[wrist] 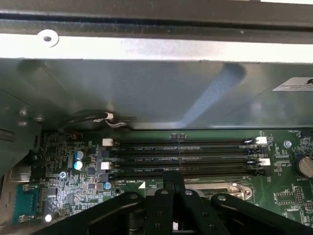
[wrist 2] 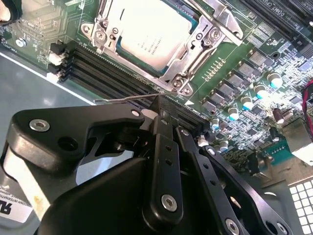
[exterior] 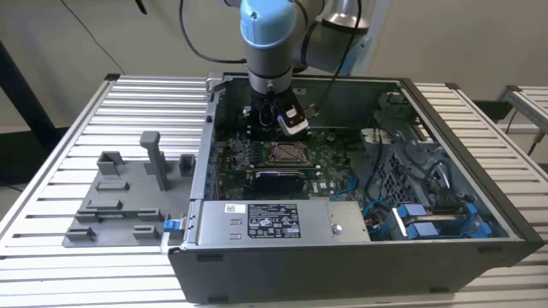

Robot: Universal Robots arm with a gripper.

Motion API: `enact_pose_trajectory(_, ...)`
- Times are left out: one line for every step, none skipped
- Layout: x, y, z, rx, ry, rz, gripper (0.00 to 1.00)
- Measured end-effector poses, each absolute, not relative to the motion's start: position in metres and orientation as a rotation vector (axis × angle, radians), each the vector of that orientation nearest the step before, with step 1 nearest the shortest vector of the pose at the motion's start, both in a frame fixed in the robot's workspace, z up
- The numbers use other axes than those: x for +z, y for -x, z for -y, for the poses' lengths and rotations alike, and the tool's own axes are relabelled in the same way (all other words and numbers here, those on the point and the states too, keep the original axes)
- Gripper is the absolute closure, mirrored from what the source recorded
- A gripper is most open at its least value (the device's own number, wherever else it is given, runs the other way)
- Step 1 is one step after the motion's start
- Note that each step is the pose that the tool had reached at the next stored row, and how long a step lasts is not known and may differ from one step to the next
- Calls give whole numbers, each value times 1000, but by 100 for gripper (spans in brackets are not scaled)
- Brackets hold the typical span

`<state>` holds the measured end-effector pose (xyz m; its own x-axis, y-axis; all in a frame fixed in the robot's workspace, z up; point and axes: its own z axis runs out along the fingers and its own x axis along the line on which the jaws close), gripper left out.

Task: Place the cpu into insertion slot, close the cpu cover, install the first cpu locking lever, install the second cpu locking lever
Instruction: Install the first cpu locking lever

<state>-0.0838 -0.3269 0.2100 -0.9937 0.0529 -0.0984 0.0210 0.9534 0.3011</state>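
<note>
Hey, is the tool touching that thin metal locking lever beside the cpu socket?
Cannot tell. In the second wrist view the locking lever runs up to the tip of the tool and disappears behind it, so neither contact nor gap shows.

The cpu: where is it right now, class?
In the second wrist view the cpu lies flat inside the cpu cover frame on the green board, beside the long black slots.
</note>
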Motion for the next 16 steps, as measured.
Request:
enact_pose_trajectory(210,83,327,461,-57,-3000,89)
enact_pose_trajectory(209,83,327,461,-57,-3000,89)
enact_pose_trajectory(209,82,327,461,-57,-3000,89)
enact_pose_trajectory(209,82,327,461,-57,-3000,89)
enact_pose_trajectory(209,81,327,461,-57,-3000,89)
enact_pose_trajectory(208,80,327,461,-57,-3000,89)
enact_pose_trajectory(208,80,327,461,-57,-3000,89)
enact_pose_trajectory(208,79,327,461,-57,-3000,89)
enact_pose_trajectory(207,79,327,461,-57,-3000,89)
enact_pose_trajectory(207,78,327,461,-57,-3001,89)
enact_pose_trajectory(207,78,327,461,-57,-3001,89)
enact_pose_trajectory(207,77,327,461,-57,-3000,89)
enact_pose_trajectory(206,77,327,461,-57,-3000,89)
enact_pose_trajectory(206,76,327,461,-57,-3000,89)
enact_pose_trajectory(206,76,327,461,-57,-3000,89)
enact_pose_trajectory(205,76,327,461,-57,-3000,89)
